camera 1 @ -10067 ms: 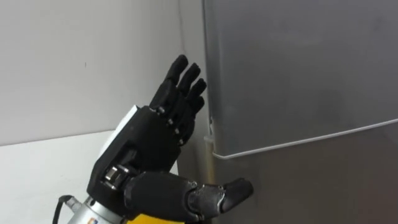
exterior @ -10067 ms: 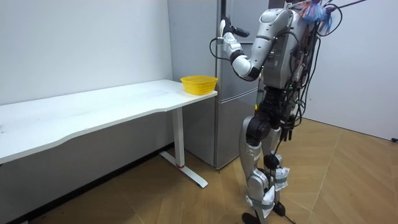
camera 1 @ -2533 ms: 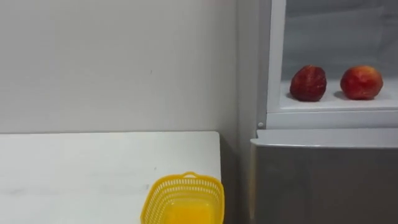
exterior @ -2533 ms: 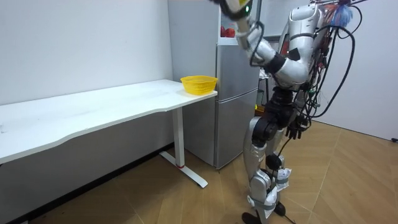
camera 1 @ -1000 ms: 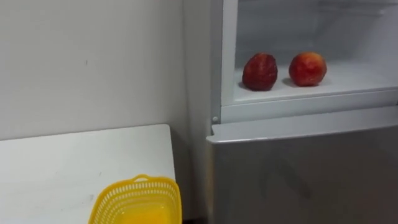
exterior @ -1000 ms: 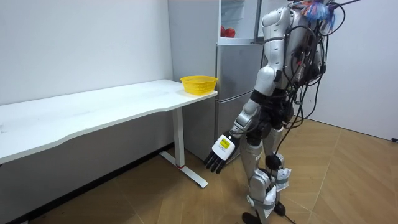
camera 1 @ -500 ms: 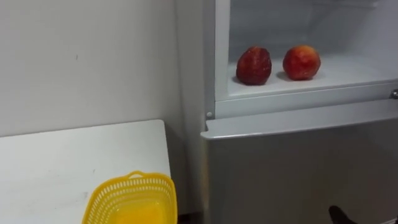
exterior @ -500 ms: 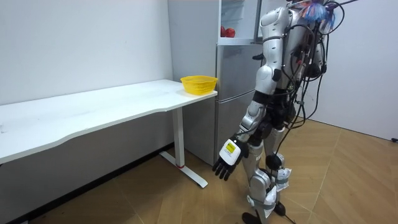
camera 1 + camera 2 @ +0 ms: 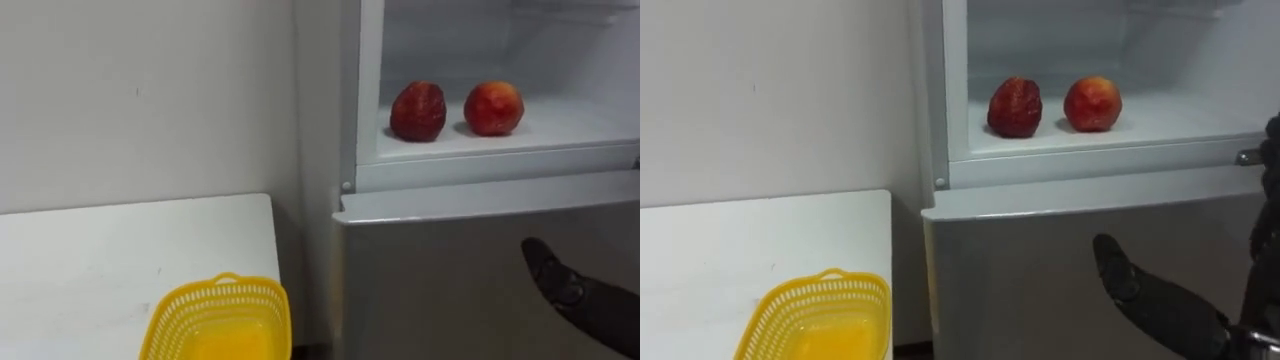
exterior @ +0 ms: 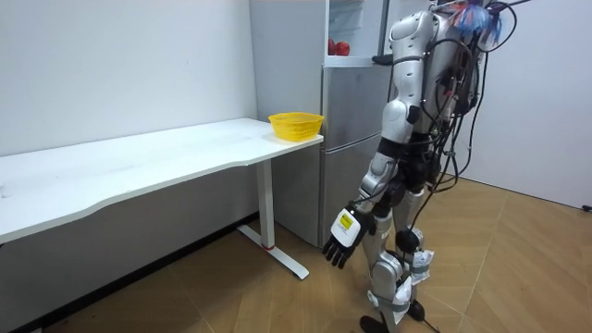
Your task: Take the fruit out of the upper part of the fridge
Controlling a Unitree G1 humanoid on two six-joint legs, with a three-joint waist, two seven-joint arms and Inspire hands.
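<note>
On white upper-fridge shelf (image 9: 570, 132): dark red round fruit (image 9: 418, 111), red-orange round fruit (image 9: 493, 107). Right hand (image 9: 1160, 300) held below, spread, empty. Step judged: reach. Needed next: lift to shelf, grasp.

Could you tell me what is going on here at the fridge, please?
The robot stands at the fridge with the upper compartment open. Two red fruits sit untouched on its shelf. The right hand is open in front of the lower door, below them; the left hand hangs open at its side. A yellow basket sits on the white table.
</note>
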